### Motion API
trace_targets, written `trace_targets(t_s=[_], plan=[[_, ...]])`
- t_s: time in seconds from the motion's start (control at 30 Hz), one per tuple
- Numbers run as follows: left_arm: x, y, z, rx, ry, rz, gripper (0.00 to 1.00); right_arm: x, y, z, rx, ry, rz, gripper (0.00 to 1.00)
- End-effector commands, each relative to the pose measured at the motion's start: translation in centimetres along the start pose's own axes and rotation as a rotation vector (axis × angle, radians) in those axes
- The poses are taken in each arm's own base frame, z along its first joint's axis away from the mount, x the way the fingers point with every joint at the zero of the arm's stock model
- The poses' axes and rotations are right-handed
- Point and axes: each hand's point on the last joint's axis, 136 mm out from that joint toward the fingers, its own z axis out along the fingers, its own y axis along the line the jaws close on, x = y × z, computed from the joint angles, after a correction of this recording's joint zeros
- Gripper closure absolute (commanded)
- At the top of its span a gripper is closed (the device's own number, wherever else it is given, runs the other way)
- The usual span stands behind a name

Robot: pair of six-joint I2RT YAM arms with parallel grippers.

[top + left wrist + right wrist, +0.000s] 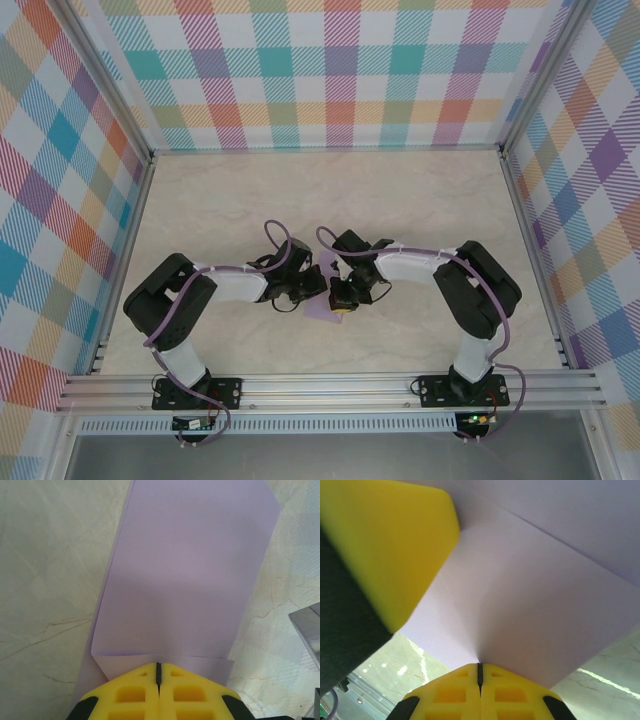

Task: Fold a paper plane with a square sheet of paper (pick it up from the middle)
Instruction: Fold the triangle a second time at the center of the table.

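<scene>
The square sheet of paper [320, 304] is lilac and lies between the two arms at the table's middle. In the left wrist view the paper [185, 580] lies folded over itself, a narrow lower layer showing below the fold line. My left gripper [159, 666] is shut, its yellow tips set on that near edge; I see no paper in the slit. My right gripper [480, 665] is shut on the paper [530, 610], which fans up from its slit with a soft crease. The left gripper's yellow finger [385, 545] touches the sheet at upper left. From above, the left gripper [320, 287] and right gripper [343, 308] nearly meet.
The marble-patterned table [420, 200] is walled by plaid panels with aluminium rails [330, 385] along the near edge. A grey metal part [306, 630] enters the left wrist view at the right. Both arms' elbows spread out to the sides.
</scene>
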Motion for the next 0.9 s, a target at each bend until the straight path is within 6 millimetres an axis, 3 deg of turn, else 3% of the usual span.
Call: trace_targets(t_s=[0.0,0.43,0.87], plan=[[2.5,4.6,0.2,-0.158,0.059,-0.039,0.97,0.8,-0.9,0.6,0.033,0.028,0.009,1.00],[2.8,5.7,0.5,-0.197,0.062,-0.060,0.97,2.2,-2.5,1.2,0.067,0.065,0.006,1.00],[3.2,7.1,0.5,-0.250,0.065,-0.095,0.99,7.8,-4.3,0.6,0.057,0.179,-0.004,1.00]])
